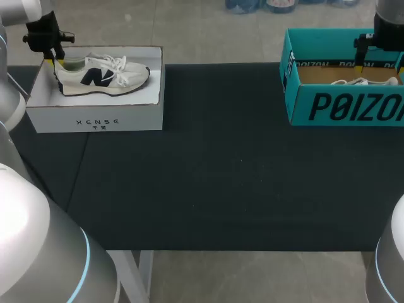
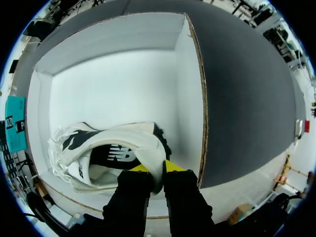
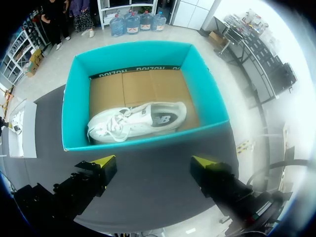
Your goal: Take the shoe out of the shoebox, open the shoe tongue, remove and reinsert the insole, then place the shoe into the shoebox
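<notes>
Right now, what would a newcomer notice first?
Two shoeboxes at the far corners of the table: a white box at left holding a dark-logo sneaker, a teal box at right holding a second sneaker. The left gripper pinches the dark-logo sneaker's heel; the right gripper hangs open above the teal box.

A robotics lab: left arm and right arm flank a black table.

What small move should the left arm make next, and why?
Probably lift straight up: the left end effector grips the sneaker by its heel, and the sneaker lies inside the white shoebox, not yet taken out.
</notes>
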Controlling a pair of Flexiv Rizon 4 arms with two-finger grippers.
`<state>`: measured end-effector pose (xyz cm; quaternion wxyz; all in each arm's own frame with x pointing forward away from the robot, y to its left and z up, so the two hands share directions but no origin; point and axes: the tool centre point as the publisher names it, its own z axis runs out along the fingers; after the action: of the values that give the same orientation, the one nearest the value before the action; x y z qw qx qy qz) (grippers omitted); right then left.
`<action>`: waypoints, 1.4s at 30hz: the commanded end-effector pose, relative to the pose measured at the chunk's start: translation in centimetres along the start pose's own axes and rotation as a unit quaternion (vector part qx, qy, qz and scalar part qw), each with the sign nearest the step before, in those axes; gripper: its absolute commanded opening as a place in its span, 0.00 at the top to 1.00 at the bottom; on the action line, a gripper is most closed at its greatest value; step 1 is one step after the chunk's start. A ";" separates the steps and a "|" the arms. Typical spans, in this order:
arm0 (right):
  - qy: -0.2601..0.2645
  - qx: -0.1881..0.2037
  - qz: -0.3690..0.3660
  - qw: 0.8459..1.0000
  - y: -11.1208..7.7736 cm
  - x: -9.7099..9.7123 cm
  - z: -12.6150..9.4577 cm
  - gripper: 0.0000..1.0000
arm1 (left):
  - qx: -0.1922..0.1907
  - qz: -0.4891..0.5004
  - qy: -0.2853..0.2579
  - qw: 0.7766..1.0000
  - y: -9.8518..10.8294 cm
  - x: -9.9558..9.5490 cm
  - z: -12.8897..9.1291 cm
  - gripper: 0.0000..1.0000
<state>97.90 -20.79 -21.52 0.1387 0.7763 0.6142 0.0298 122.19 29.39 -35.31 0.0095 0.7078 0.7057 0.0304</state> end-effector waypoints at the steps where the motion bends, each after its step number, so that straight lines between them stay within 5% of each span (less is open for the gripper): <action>1: 0.000 -0.001 0.000 1.000 -0.1 0.0 0.0 0.00 | 0.006 0.004 0.000 1.000 0.6 -0.1 0.0 1.00; 9: 0.000 -0.001 0.000 1.000 -0.1 0.0 0.0 0.00 | -0.002 0.013 0.008 1.000 0.0 -0.6 -1.4 1.00; 24: 0.000 -0.001 0.000 1.000 -0.1 0.0 0.0 0.00 | -0.045 0.001 -0.002 0.999 -2.0 -2.1 -7.9 1.00; 32: 0.000 -0.001 0.000 1.000 -0.1 0.0 0.0 0.00 | -0.074 0.001 -0.005 0.997 -4.6 -4.7 -13.7 1.00; 42: 0.000 -0.001 0.000 1.000 -0.1 0.0 0.0 0.00 | -0.113 -0.003 -0.039 0.993 -10.3 -8.8 -21.0 1.00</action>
<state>97.90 -20.77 -21.52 0.1386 0.7761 0.6144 0.0299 118.27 20.67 -19.10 0.0694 0.7094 0.7010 0.0206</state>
